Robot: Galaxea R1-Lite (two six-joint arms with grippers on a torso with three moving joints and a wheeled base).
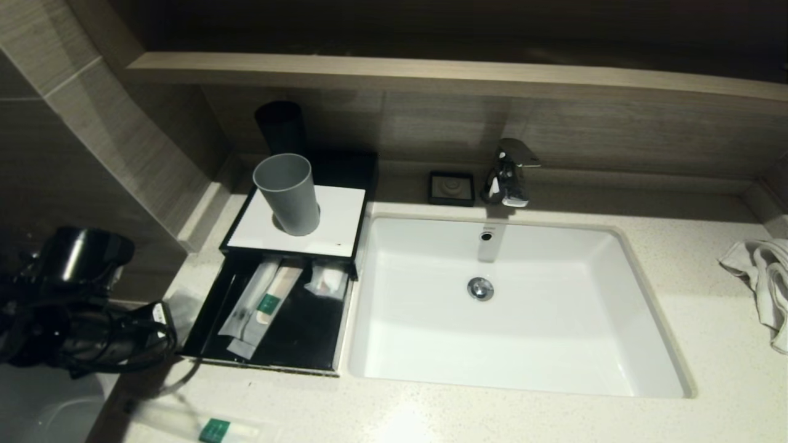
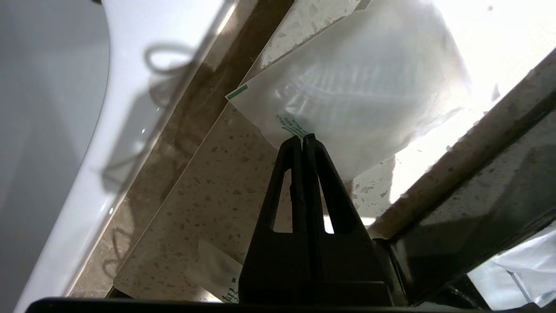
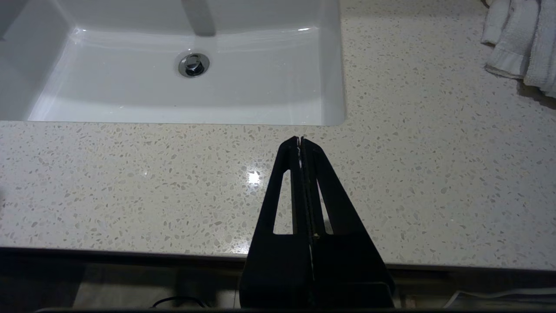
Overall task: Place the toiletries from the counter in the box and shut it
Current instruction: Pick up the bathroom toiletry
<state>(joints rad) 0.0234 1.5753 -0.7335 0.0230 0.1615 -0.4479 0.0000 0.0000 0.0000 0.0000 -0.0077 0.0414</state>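
My left gripper (image 2: 302, 137) is shut on the edge of a flat translucent white packet (image 2: 360, 87) with green print, just left of the box's open drawer (image 1: 308, 347). In the head view this gripper (image 1: 167, 315) shows at the left end of the counter (image 1: 677, 264), the packet (image 1: 184, 306) faint beside it. The black box has a white top panel (image 1: 335, 215). Two long packets (image 1: 258, 307) and a small clear sachet (image 1: 326, 280) lie in the drawer. Another long packet with a green label (image 1: 203, 426) lies on the counter's front edge. My right gripper (image 3: 300, 139) is shut and empty.
A grey cup (image 1: 288, 194) stands on the box's top panel and a black cup (image 1: 280, 126) behind it. The white sink (image 1: 615, 344) fills the middle, with a tap (image 1: 510, 172) and a black soap dish (image 1: 452, 187) behind. A white towel (image 1: 766, 277) lies far right.
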